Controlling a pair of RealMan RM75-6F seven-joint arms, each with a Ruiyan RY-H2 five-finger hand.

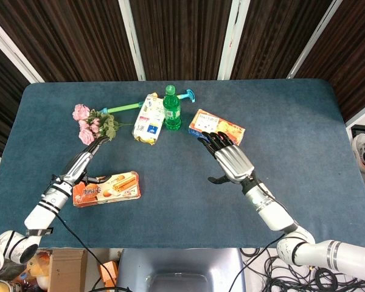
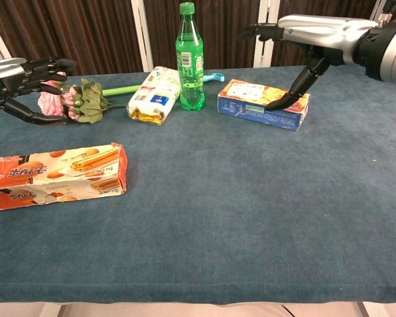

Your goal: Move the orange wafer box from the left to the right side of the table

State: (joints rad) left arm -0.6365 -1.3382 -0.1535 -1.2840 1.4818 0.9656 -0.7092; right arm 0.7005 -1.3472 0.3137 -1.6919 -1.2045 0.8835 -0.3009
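Note:
The orange wafer box [image 1: 105,188] [image 2: 56,175] lies flat on the left part of the blue table, near the front edge. My left hand [image 1: 85,159] [image 2: 20,79] hovers raised above and just behind the box's left end, fingers stretched out and apart, holding nothing. My right hand [image 1: 228,157] [image 2: 310,33] hangs open over the middle right, palm down, its fingertips over the near edge of a blue and orange biscuit box [image 1: 217,126] [image 2: 264,104].
At the back stand a green bottle [image 1: 171,108] [image 2: 190,59], a white snack bag [image 1: 147,119] [image 2: 153,94], pink flowers [image 1: 88,123] [image 2: 69,100] and a green-and-teal stick [image 1: 137,104]. Bare blue cloth [image 1: 304,140] covers the right side.

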